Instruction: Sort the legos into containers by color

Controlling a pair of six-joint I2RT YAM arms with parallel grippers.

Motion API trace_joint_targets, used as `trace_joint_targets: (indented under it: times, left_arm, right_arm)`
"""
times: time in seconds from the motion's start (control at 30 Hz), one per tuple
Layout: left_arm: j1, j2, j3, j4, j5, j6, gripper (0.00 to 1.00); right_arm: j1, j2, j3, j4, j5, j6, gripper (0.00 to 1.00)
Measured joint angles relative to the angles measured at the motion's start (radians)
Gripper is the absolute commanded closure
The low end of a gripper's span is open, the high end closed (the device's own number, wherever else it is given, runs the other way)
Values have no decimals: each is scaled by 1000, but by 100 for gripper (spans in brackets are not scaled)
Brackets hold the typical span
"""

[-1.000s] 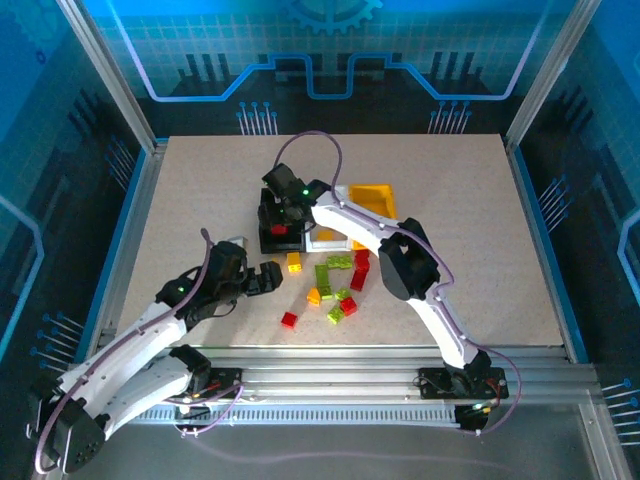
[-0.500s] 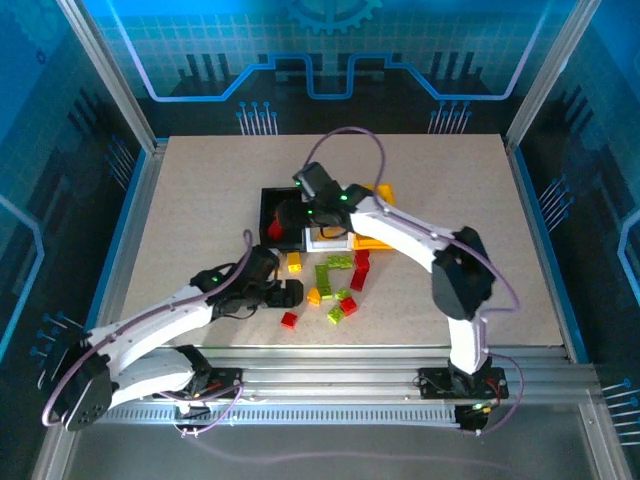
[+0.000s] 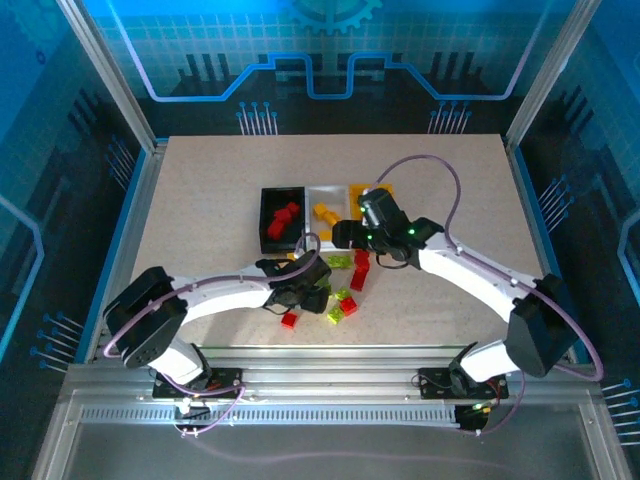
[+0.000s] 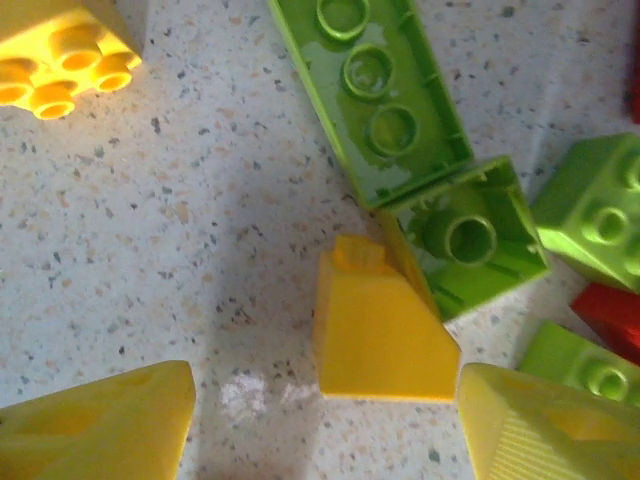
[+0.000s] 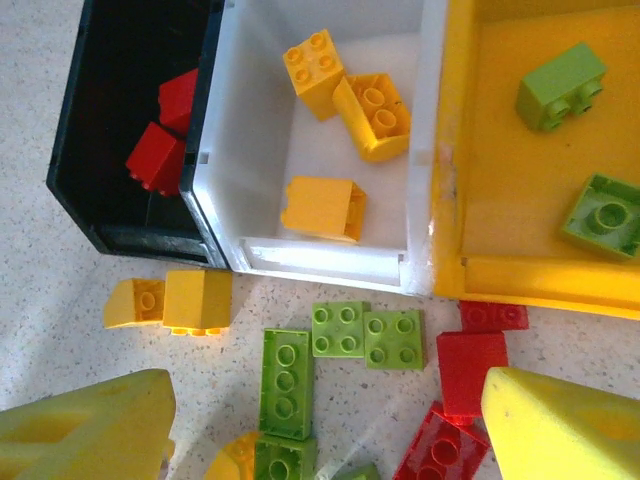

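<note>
- The left gripper stood low over the loose bricks. Its fingers were apart, one on each side of a yellow sloped brick, and not clamped on it. They were probably placed so in order to close on it.
- The black bin held red bricks, the white bin held yellow bricks, and the yellow bin held green bricks. So each colour had its own bin.
- More bricks, among them a long green brick, lay on the table just in front of the bins, not yet sorted.
- The right gripper hung above the front of the bins, its fingers apart and empty, likely free for a next pick.
</note>
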Motion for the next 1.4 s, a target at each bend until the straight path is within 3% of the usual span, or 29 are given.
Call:
trace_joint_targets:
  times: [0.23, 0.53, 0.77, 0.97, 1.13, 1.4]
  left_arm:
    - [1, 79, 32, 10, -32, 14, 44]
    - [10, 98, 32, 15, -45, 27, 64]
    - [23, 13, 39, -5, -44, 31, 67]
    - [128, -62, 180, -25, -31, 35, 67]
    - [214, 56, 390, 6, -6, 50, 68]
    - [263, 352, 614, -7, 32, 65, 67]
  right_arm:
    - [-8, -82, -30, 7, 10, 0, 18]
    - [-15, -88, -31, 10, 10, 0, 18]
    - [-25, -100, -50, 10, 10, 3, 18]
    - [-38, -138, -97, 6, 14, 13, 18]
    - [-55, -162, -130, -2, 14, 27, 18]
    - [-65, -234, -183, -51, 16, 35, 17]
